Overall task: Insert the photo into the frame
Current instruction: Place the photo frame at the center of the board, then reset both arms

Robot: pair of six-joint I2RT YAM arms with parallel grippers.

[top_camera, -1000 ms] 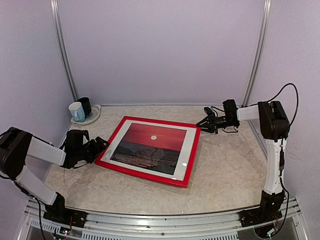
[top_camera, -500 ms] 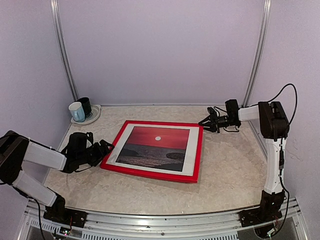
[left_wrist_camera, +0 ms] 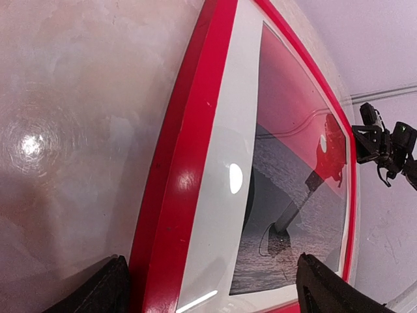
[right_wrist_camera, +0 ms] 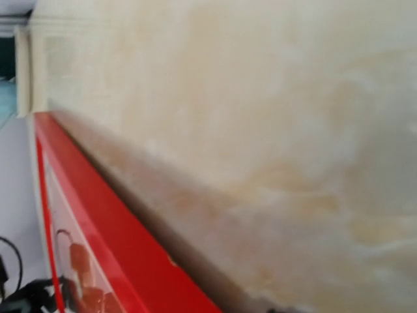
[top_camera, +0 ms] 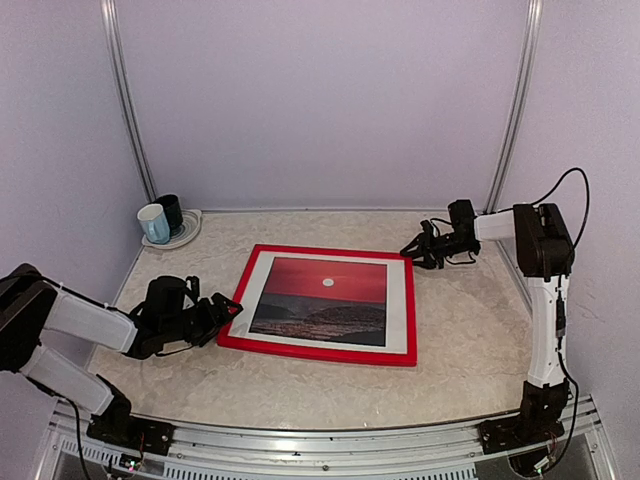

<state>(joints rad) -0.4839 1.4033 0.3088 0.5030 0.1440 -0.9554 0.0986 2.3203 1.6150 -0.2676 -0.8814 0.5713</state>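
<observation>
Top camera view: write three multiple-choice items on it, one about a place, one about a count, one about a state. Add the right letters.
1. Where do the mugs stand?
A. On a plate at the far left corner of the table
B. At the near right corner
C. In the middle

2. How many mugs are there?
A. One
B. Two
C. Four

3. How does the frame lie?
A. Flat, front side up
B. Propped upright
C. Face down

Answers:
1 A: the plate sits by the far left post.
2 B: a pale mug and a dark one stand together.
3 A: the sunset photo faces up inside the red border.
</observation>
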